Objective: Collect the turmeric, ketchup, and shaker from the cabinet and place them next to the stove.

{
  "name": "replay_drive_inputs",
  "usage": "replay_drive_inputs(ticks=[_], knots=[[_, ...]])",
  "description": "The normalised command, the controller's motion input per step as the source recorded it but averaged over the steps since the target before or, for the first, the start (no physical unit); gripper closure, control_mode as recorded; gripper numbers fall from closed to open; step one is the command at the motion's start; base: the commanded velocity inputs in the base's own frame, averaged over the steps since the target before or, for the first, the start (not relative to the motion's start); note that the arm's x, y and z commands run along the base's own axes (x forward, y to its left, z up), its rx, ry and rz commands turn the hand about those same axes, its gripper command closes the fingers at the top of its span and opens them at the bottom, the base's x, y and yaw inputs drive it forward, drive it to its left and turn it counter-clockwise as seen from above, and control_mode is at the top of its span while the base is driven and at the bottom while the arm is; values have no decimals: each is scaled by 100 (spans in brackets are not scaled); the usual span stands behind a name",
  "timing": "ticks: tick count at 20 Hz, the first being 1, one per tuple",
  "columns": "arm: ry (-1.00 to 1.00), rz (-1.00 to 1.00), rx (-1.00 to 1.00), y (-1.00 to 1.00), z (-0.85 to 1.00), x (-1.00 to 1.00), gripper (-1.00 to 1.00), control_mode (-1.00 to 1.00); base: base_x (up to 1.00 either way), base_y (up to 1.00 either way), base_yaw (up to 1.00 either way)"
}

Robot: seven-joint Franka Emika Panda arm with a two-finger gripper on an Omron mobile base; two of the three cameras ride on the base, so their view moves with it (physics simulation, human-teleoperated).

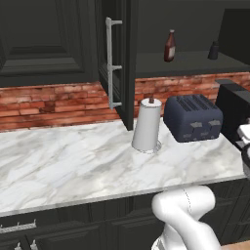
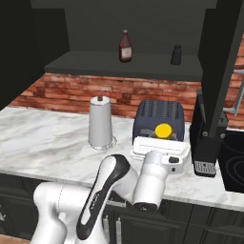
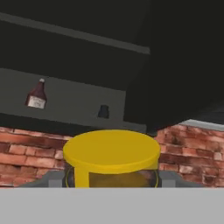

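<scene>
The turmeric [image 3: 111, 151], a small jar with a bright yellow top, sits between my gripper's fingers [image 3: 53, 180] close to the camera. My gripper [image 2: 163, 137] is shut on it above the counter, in front of the toaster, and the yellow top [image 2: 163, 129] shows over the hand. The ketchup [image 1: 169, 46] [image 2: 125, 46] [image 3: 36, 95], a slim dark red bottle, stands upright on the shelf of the open cabinet [image 1: 117, 58]. The dark shaker [image 1: 213, 51] [image 2: 176, 55] [image 3: 103, 111] stands to its right on the same shelf.
A white paper towel roll [image 1: 146, 125] [image 2: 100, 121] and a dark blue toaster [image 1: 193, 117] [image 2: 158, 112] stand on the marble counter [image 1: 73, 161]. A black appliance [image 2: 207, 138] stands right of the toaster. The stove top [image 2: 233, 162] lies at the far right, with the open cabinet door [image 2: 221, 62] hanging above.
</scene>
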Motion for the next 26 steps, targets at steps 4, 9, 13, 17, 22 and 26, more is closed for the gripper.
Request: replay_drive_inputs(ticks=[4, 9, 13, 17, 22, 26], knots=[[0, 4, -12, -42, -56, 0, 100, -100, 0, 0, 0], [0, 9, -3, -68, -36, 0, 100, -100, 0, 0, 0], [3, 9, 0, -74, -23, 2, 100, -100, 0, 0, 0], [11, 9, -4, -53, -44, 6, 100, -100, 0, 0, 0], [8, 9, -5, -47, -57, 8, 100, -100, 0, 0, 0], [7, 6, 0, -58, -37, 18, 100, -100, 0, 0, 0]])
